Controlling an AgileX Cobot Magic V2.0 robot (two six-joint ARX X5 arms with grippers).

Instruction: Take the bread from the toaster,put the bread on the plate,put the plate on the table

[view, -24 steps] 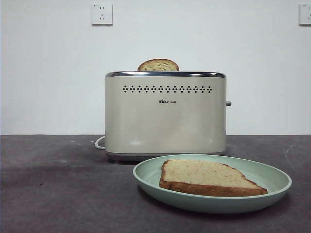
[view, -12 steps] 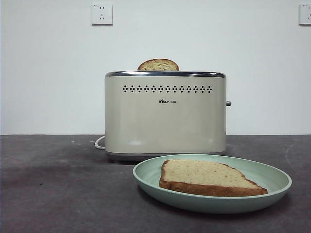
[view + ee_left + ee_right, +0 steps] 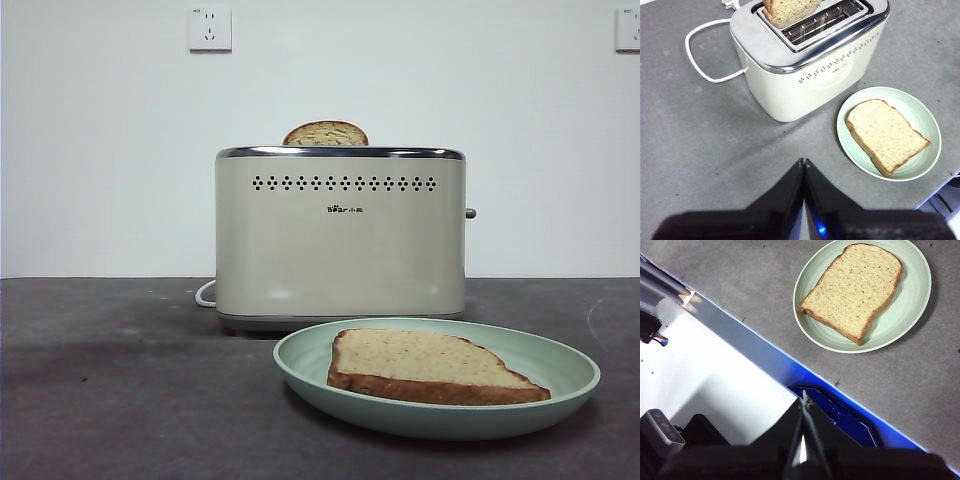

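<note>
The bread [image 3: 425, 364] lies flat in the pale mint-green plate [image 3: 570, 372], which rests on the dark grey table [image 3: 120, 400] in front of the toaster [image 3: 340, 235]. The bread [image 3: 886, 135] and plate [image 3: 927, 125] also show in the left wrist view, and the bread [image 3: 854, 287] and plate [image 3: 912, 305] in the right wrist view. A second, darker slice [image 3: 326, 134] stands in the toaster's slot. My left gripper [image 3: 803, 162] is shut and empty, raised above the table short of the toaster [image 3: 810, 65]. My right gripper [image 3: 804, 396] is shut and empty, over the table's edge away from the plate.
The toaster's white cord [image 3: 700, 55] loops on the table behind it. The table's edge [image 3: 760, 352] with a blue-lit strip and white floor [image 3: 715, 385] beyond show in the right wrist view. Two wall sockets [image 3: 210, 28] sit on the white wall.
</note>
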